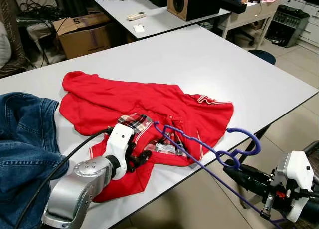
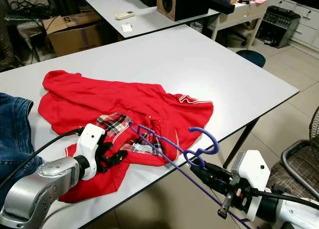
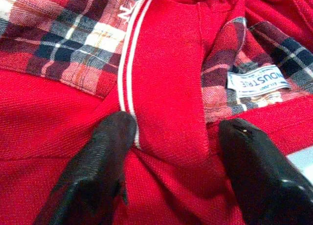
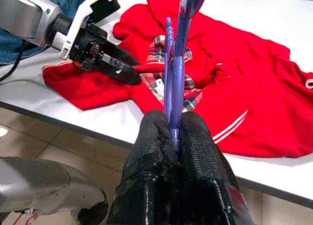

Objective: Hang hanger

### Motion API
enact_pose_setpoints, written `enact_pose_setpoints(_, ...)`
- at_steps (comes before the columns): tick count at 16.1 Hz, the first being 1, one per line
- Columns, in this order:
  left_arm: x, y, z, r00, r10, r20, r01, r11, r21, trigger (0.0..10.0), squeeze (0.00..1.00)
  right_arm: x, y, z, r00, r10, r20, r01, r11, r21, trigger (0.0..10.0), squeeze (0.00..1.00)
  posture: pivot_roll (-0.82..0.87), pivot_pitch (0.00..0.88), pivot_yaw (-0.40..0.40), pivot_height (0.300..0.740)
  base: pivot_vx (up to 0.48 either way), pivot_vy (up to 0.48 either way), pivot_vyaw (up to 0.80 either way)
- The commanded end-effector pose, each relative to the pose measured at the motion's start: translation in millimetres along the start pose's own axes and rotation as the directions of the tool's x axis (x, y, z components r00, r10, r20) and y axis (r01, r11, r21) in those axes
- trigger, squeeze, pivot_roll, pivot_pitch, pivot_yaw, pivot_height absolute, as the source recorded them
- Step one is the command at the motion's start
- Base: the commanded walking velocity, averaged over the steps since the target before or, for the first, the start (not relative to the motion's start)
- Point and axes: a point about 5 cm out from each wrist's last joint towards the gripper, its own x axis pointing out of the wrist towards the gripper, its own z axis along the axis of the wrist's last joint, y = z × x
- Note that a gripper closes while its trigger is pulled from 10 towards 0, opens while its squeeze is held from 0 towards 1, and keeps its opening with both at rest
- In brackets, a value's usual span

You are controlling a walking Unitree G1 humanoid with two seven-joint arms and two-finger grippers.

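The right gripper (image 4: 172, 137) clamps the purple hanger (image 1: 199, 147) near its hook, at five o'clock of the red jacket (image 1: 149, 109) on the white table (image 1: 224, 64). The left gripper (image 3: 171, 137), fingers apart, straddles a collar fold. The hanger arm could snag the plaid lining (image 3: 58, 39) or drag the jacket off the edge. The hanger's far tip is hard to trace.

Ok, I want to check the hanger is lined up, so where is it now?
The purple hanger is pinched in the right gripper off the table's near edge, its far end over the red jacket's plaid collar.
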Motion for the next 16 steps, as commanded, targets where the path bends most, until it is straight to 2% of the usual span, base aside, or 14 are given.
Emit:
enact_pose_setpoints(1, 0.1, 3.2, -6.7, 0.999, 0.018, -0.043, -0.018, 1.000, -0.010, 0.0, 0.00, -2.5, -1.6, 3.1, 1.000, 0.000, 0.004, 0.001, 1.000, -0.023, 10.0, 0.00, -0.07, 0.045, 0.053, 0.740, 0.000, 0.000, 0.00)
enact_pose_setpoints(5, 0.7, 5.9, -11.1, 0.997, 0.048, -0.066, -0.048, 0.999, 0.003, 0.0, 0.00, -1.9, -1.7, 3.1, 1.000, 0.006, 0.007, -0.006, 1.000, -0.024, 10.0, 0.00, -0.07, 0.044, 0.052, 0.740, 0.000, 0.000, 0.00)
enact_pose_setpoints(7, 2.6, 9.7, -3.0, 0.997, 0.069, -0.026, -0.066, 0.995, 0.079, 0.0, 0.00, -1.0, -3.1, 2.8, 1.000, 0.002, 0.012, -0.002, 1.000, -0.031, 10.0, 0.00, -0.07, 0.044, 0.050, 0.740, 0.000, 0.000, 0.00)
enact_pose_setpoints(12, 3.9, 7.1, 3.9, 0.999, 0.043, 0.015, -0.044, 0.995, 0.087, 0.0, 0.00, -2.2, -4.8, 3.0, 1.000, -0.004, 0.011, 0.005, 0.999, -0.040, 10.0, 0.00, -0.07, 0.044, 0.054, 0.740, 0.000, 0.000, 0.00)
enact_pose_setpoints(15, 4.5, 2.6, 33.0, 0.989, -0.022, 0.148, -0.010, 0.977, 0.211, 0.0, 0.00, -3.9, -5.6, 6.3, 1.000, 0.012, 0.001, -0.011, 0.998, -0.064, 10.0, 0.00, -0.07, 0.043, 0.052, 0.740, 0.000, 0.000, 0.00)
enact_pose_setpoints(16, 2.7, 3.2, 52.2, 0.982, -0.063, 0.179, 0.004, 0.950, 0.313, 0.0, 0.00, -5.0, -8.0, 8.3, 1.000, 0.017, -0.011, -0.018, 0.997, -0.080, 10.0, 0.00, -0.07, 0.042, 0.054, 0.740, 0.000, 0.000, 0.00)
